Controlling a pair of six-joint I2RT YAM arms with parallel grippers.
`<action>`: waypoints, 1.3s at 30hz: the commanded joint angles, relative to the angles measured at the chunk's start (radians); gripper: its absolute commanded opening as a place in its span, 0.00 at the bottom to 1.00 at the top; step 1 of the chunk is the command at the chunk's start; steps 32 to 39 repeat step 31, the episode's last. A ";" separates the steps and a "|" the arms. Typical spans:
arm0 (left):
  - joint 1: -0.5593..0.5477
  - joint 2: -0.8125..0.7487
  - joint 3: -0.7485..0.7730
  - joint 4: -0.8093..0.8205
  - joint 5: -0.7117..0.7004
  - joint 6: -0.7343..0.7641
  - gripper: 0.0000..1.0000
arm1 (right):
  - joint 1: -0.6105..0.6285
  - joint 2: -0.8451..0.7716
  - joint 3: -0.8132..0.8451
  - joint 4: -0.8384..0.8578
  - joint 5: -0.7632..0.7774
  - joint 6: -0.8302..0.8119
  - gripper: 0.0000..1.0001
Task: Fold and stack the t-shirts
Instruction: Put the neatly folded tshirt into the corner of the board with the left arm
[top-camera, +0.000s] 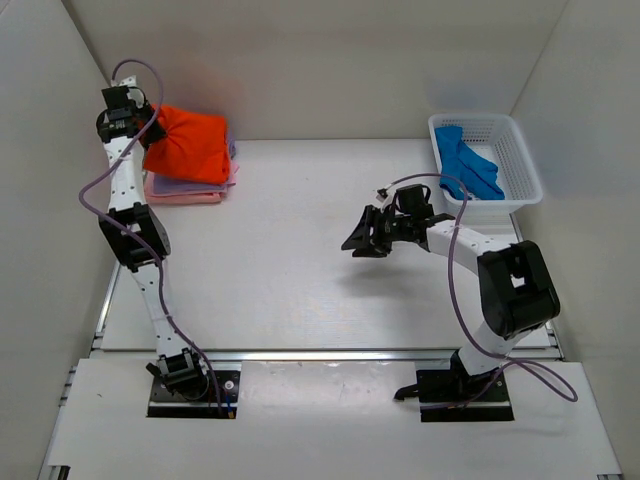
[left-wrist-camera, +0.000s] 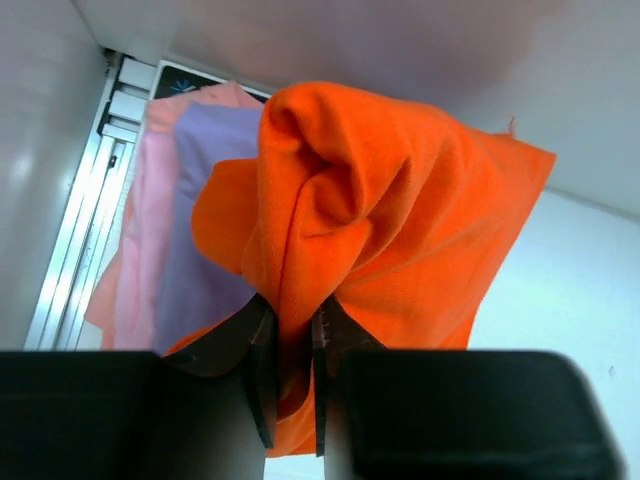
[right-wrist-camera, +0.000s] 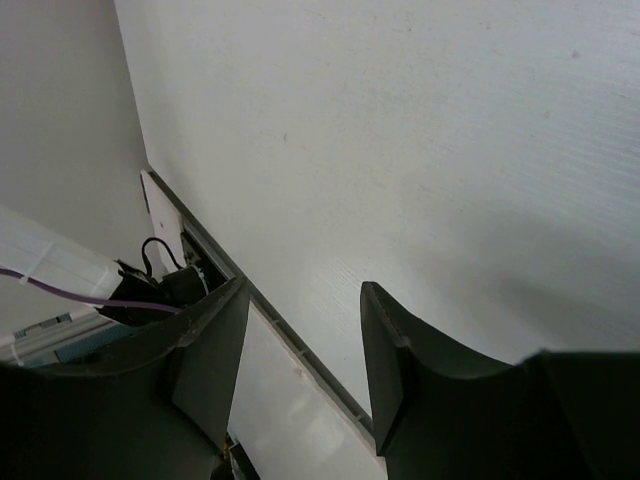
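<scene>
At ten o'clock on the table: left gripper (left-wrist-camera: 290, 345), jaws nipped close on a bunched fold of the bright orange-red soft cloth t-shirt (left-wrist-camera: 380, 210). Draped in a lump over the flat lavender-purple cloth tee (left-wrist-camera: 205, 200) and the pink cloth tee (left-wrist-camera: 150, 220) beneath; cannot tell whether resting or lifted clear. Spreads toward three o'clock from the fingers, long axis roughly nine-to-three across the pile. Probably calls for squaring over the stack before release, else lands lumpy. Right gripper (top-camera: 360, 240) mid-table, jaws apart, empty, well apart from the stack. Blue cloth tee (top-camera: 465, 165) at two o'clock inside the white plastic mesh basket (top-camera: 525, 160), nearer the right arm.
</scene>
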 joint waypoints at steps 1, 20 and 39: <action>0.035 0.018 0.083 0.053 0.000 -0.054 0.27 | 0.023 0.013 0.046 0.003 0.010 -0.007 0.46; -0.192 -0.609 -0.662 -0.049 0.178 -0.010 0.99 | -0.068 -0.220 -0.094 -0.132 0.158 -0.146 0.99; -0.412 -1.159 -1.519 0.045 0.190 0.069 0.99 | -0.142 -0.486 -0.252 -0.246 0.193 -0.228 0.99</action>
